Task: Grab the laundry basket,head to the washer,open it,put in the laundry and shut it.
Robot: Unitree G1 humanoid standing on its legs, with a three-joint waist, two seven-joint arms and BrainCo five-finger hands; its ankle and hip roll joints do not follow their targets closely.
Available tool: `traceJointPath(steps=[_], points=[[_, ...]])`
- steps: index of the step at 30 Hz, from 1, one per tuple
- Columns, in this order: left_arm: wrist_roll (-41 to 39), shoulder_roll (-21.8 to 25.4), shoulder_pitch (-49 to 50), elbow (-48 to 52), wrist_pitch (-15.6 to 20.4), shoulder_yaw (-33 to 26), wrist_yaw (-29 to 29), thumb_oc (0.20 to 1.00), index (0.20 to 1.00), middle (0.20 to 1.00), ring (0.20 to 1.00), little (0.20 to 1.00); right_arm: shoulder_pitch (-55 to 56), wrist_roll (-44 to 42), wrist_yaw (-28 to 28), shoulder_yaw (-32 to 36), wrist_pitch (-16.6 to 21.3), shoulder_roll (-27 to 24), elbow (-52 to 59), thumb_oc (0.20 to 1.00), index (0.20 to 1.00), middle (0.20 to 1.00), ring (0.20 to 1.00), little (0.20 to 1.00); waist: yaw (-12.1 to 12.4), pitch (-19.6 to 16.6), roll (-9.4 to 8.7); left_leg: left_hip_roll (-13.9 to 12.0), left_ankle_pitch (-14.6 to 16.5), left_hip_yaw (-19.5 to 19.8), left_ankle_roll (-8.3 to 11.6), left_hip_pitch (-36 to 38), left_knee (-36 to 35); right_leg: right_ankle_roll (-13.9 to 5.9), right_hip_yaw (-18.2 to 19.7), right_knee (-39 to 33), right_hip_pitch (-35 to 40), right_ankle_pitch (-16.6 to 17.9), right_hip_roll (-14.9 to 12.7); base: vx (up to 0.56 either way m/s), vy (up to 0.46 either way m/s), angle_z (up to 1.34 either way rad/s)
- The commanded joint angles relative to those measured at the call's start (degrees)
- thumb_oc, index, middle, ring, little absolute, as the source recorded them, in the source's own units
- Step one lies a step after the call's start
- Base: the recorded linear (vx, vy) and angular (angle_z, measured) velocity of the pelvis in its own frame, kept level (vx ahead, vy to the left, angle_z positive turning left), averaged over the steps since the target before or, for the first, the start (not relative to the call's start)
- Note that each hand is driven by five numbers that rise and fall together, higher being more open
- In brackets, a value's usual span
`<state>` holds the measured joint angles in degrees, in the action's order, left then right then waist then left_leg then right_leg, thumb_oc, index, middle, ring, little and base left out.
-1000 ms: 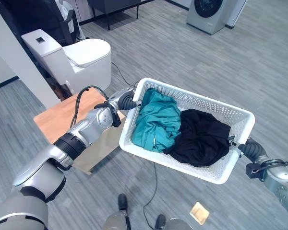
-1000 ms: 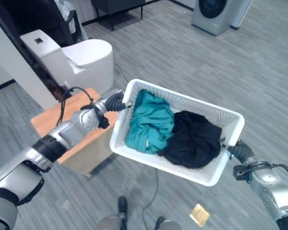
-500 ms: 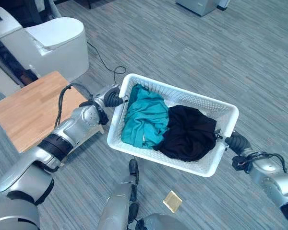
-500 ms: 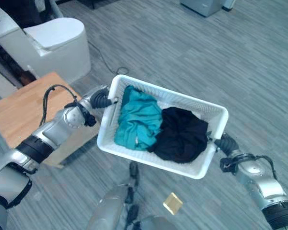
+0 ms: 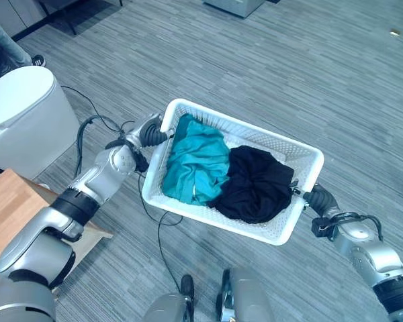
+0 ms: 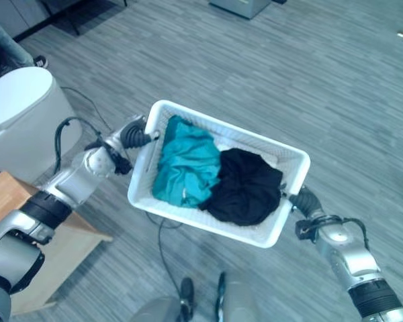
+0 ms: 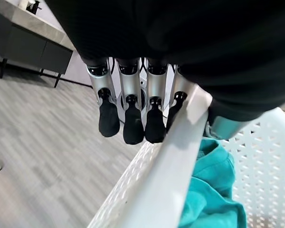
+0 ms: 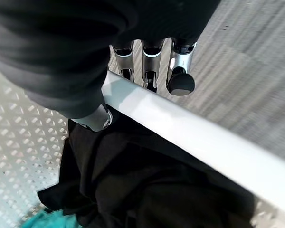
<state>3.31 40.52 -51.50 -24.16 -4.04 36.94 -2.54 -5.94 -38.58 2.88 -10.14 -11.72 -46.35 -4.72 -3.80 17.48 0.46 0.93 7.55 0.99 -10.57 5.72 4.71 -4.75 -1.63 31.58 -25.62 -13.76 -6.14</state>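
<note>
Now: laundry basket [image 5: 290, 231] held up w/ teal cloth [image 5: 196, 161] & black cloth [image 5: 255, 184] inside.
L hand [image 7: 133, 114] & R hand [image 8: 152, 66] each clasp an end rim.

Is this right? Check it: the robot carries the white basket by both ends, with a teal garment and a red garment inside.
One thing is wrong: the second garment is black, not red, as the left eye view shows. The rest stands: the left hand and the right hand carry the white basket by its two ends, and the teal garment lies beside the black one.
</note>
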Motion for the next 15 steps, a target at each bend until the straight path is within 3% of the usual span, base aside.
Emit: traceJointPath(steps=[1,2,3,4,8,9,10,13,15], points=[[0.0,-4.9,-1.4,0.0,4.3,-0.3,-1.3,0.2,0.2,0.2,0.2,0.2,-8.9,-4.4,-5.2,1.7,7.4,1.7,9.8,0.2,0.2,0.2,0.2,0.2,0.6,-6.0,-1.41,2.9,0.9,-3.8,5.74,-4.4,0.1,-3.55,-4.7,-20.4,9.6,11.6,-0.9,0.4,-0.177,1.02],[0.1,-5.0,-1.3,-0.1,4.3,-0.3,-1.3,0.2,0.2,0.2,0.2,0.2,-8.8,-4.4,-5.2,1.6,7.4,1.7,9.8,0.2,0.2,0.2,0.2,0.2,0.5,-5.9,-1.03,2.5,1.0,-3.7,5.75,-4.2,-0.1,-3.62,-5.1,-21.7,10.5,12.1,-0.5,0.43,-0.168,0.62],[0.6,-5.0,-0.3,-0.2,4.5,-1.0,-1.6,0.2,0.2,0.2,0.2,0.2,-8.5,-3.9,-5.2,1.8,7.2,1.6,10.2,0.2,0.2,0.2,0.2,0.2,0.4,-5.9,-0.6,2.4,2.8,-4.0,6.47,-1.4,-0.1,-4.97,-8.7,-29.1,8.8,15.0,-2.2,0.43,-0.161,0.47],[1.2,-4.6,-0.1,-0.2,4.4,-1.3,-1.8,0.2,0.2,0.2,0.2,0.2,-8.4,-3.6,-5.3,1.9,7.0,1.6,10.3,0.2,0.2,0.2,0.2,0.2,0.5,-6.0,-0.95,2.5,3.9,-4.5,6.76,0.1,0.2,-5.54,-11.0,-31.3,8.5,15.3,-2.5,0.56,-0.234,0.26],[1.8,-4.2,0.4,-0.5,4.7,-1.1,-1.7,0.2,0.2,0.2,0.2,0.2,-8.1,-3.7,-5.3,2.0,6.9,1.7,9.9,0.2,0.2,0.2,0.2,0.2,0.2,-7.8,-1.88,2.1,7.1,-4.3,7.68,3.9,0.9,-5.22,-11.4,-31.5,11.5,17.0,-2.1,0.43,-0.211,-0.01],[1.5,-4.4,1.9,-0.5,5.4,-1.9,-1.6,0.2,0.2,0.2,0.2,0.2,-7.1,-4.9,-5.2,2.7,7.3,0.8,9.9,0.2,0.2,0.2,0.2,0.2,-0.6,-9.3,-1.13,-1.9,2.9,-5.4,10.49,3.9,8.8,-2.8,-12.1,-28.2,14.9,16.9,0.3,0.79,-0.618,0.2],[0.9,-3.7,2.4,0.1,5.2,-2.0,-1.0,0.2,0.2,0.2,0.2,0.2,-7.1,-5.2,-4.8,3.4,7.5,-0.3,10.1,0.2,0.2,0.2,0.2,0.2,-0.7,-8.8,-1.8,-7.0,-5.9,-7.0,12.78,-2.5,26.6,0.23,-13.7,-27.6,18.1,14.8,1.6,0.76,-0.7,-0.02],[-0.9,-2.2,3.1,1.7,5.4,-3.4,-1.0,0.2,0.2,0.2,0.2,0.2,-7.3,-5.6,-4.2,3.2,7.7,-0.4,9.4,0.2,0.2,0.2,0.2,0.2,0.9,-8.1,-3.14,-10.7,-10.4,-7.9,13.45,-7.2,43.6,3.82,-13.8,-28.5,23.1,11.1,4.1,0.38,-0.416,-0.03],[-1.6,-1.9,3.0,2.3,5.4,-3.7,-1.1,0.2,0.2,0.2,0.2,0.2,-7.5,-5.7,-3.7,3.1,7.7,-0.5,9.2,0.2,0.2,0.2,0.2,0.2,1.4,-7.4,-2.84,-13.1,-9.8,-8.3,14.03,-9.3,46.7,4.76,-13.9,-28.4,24.6,9.5,5.6,0.2,-0.181,-0.62]])
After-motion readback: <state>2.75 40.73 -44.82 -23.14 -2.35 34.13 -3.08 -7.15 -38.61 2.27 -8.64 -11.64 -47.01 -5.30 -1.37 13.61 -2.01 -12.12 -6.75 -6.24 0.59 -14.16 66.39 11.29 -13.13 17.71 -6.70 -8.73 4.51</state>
